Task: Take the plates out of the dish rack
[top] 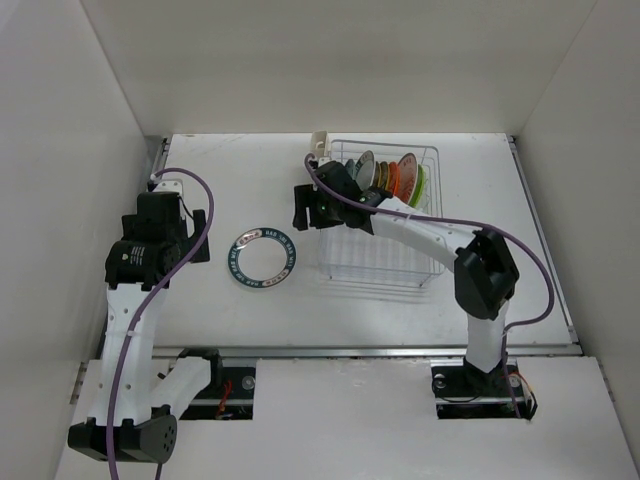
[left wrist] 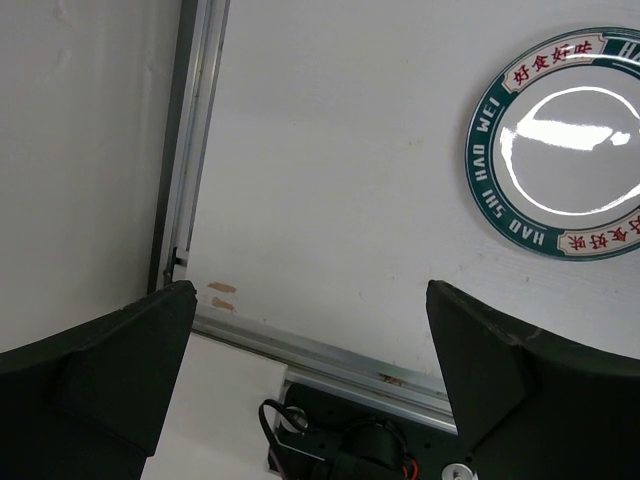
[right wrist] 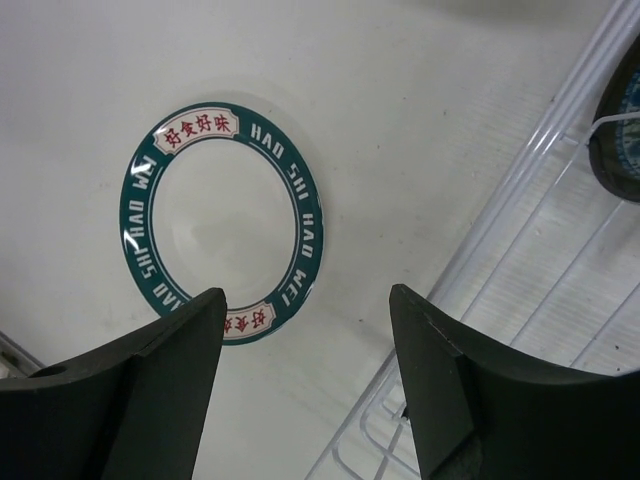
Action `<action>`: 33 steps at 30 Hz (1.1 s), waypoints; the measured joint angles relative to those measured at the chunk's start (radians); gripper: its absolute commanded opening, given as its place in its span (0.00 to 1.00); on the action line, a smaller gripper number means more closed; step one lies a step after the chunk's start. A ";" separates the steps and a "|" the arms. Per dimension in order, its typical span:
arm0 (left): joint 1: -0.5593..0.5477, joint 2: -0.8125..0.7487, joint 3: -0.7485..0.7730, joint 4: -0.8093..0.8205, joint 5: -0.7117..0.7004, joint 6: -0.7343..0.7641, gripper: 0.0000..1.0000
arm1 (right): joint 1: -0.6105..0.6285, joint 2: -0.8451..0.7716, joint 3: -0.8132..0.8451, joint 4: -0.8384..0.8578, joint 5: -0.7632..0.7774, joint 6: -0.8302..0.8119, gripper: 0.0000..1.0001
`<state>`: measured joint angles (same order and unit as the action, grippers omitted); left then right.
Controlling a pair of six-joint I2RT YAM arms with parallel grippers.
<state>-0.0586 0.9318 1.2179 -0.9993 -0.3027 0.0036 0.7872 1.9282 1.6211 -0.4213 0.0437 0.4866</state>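
Top external view. Dish rack, white wire, on the white surface right of centre. A small white cup holder is fixed at its far left corner. Contents: plates standing on edge in a close row at the far end, among them grey, white with orange, orange and lime green. The exact count cannot be told.
One teal-rimmed plate lies flat on the surface, left of the rack and apart from it. Right pincer is at the rack's left side, fingers apart, holding nothing. Left pincer is near the left wall, fingers apart, well apart from the flat plate.

Left wrist view. Left pincer has its fingers spread wide with bare surface between them. The teal-rimmed plate, lettered in white on its rim, is at upper right.

Right wrist view. Right pincer has its fingers spread and nothing gripped. The teal-rimmed plate lies below them, the rack wires are to the right, and a dark plate edge stands inside.
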 measured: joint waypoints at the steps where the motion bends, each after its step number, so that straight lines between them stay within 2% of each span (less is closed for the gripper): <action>1: 0.000 0.000 0.000 0.000 0.000 0.001 1.00 | 0.000 -0.002 -0.001 -0.001 0.008 0.000 0.73; 7: 0.000 0.000 0.000 0.000 0.000 0.006 1.00 | 0.013 -0.016 0.000 -0.019 0.106 0.015 0.73; 13: 0.000 0.000 -0.001 0.000 0.001 0.007 1.00 | 0.019 -0.036 -0.002 -0.210 0.288 0.048 0.71; 17: 0.000 0.000 -0.001 0.001 0.002 0.007 1.00 | 0.032 -0.036 -0.002 -0.222 0.317 0.077 0.68; 22: 0.000 -0.006 -0.014 0.003 0.003 0.007 1.00 | 0.041 -0.036 -0.002 -0.222 0.315 0.076 0.68; 25: 0.000 -0.006 -0.014 0.004 0.003 0.007 1.00 | 0.046 -0.036 -0.002 -0.220 0.317 0.072 0.63; 27: 0.000 -0.006 -0.015 0.005 0.003 0.007 1.00 | 0.053 -0.036 -0.002 -0.220 0.319 0.068 0.59; 30: 0.000 -0.006 -0.018 0.005 0.003 0.007 1.00 | 0.059 -0.027 0.000 -0.214 0.318 0.066 0.45; 31: 0.000 -0.006 -0.019 0.005 0.003 0.007 1.00 | 0.061 -0.019 0.003 -0.206 0.314 0.068 0.34; 33: 0.000 -0.006 -0.020 0.007 0.003 0.007 1.00 | 0.067 0.001 0.008 -0.186 0.300 0.075 0.22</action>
<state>-0.0586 0.9253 1.1976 -0.9920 -0.2993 0.0109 0.8539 1.9293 1.6291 -0.6075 0.3439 0.5617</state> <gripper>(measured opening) 0.997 0.324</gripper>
